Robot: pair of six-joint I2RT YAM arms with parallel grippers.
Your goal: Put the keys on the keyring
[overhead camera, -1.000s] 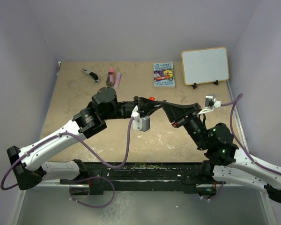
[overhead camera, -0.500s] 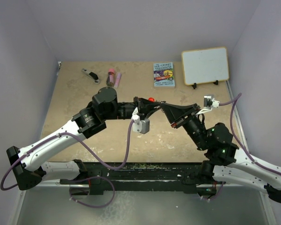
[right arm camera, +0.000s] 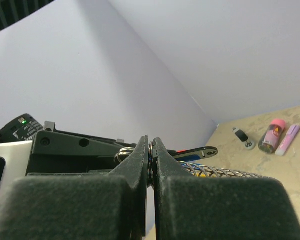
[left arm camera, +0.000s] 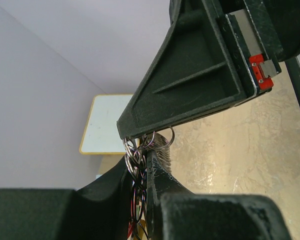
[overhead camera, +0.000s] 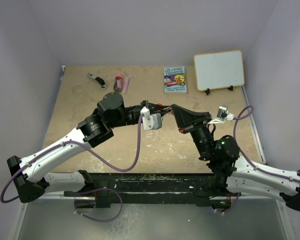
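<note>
Both grippers meet above the middle of the table. My left gripper (overhead camera: 158, 107) (left arm camera: 140, 161) is shut on the keyring (left arm camera: 164, 148), whose silvery coiled rim sticks out past the fingertips. Several thin wire rings (left arm camera: 133, 161) hang between the left fingers. My right gripper (overhead camera: 172, 109) (right arm camera: 151, 146) is shut on one thin wire ring. Just behind it lie the coiled rim (right arm camera: 221, 173) and a black key head (right arm camera: 197, 151), with red and blue bits beside it. A red key head (overhead camera: 162, 106) shows between the grippers from above. The key blades are hidden.
A black-and-silver tool (overhead camera: 95, 79) (right arm camera: 242, 137), a pink tube (overhead camera: 118, 81) (right arm camera: 272, 135) and a lilac marker (overhead camera: 125, 83) (right arm camera: 286, 140) lie at the back left. A small book (overhead camera: 175, 79) and a framed whiteboard (overhead camera: 219, 70) (left arm camera: 107, 125) stand at the back right.
My right gripper has shut on a thin ring and moved slightly toward the back. The left gripper has turned slightly, still holding the keyring.
</note>
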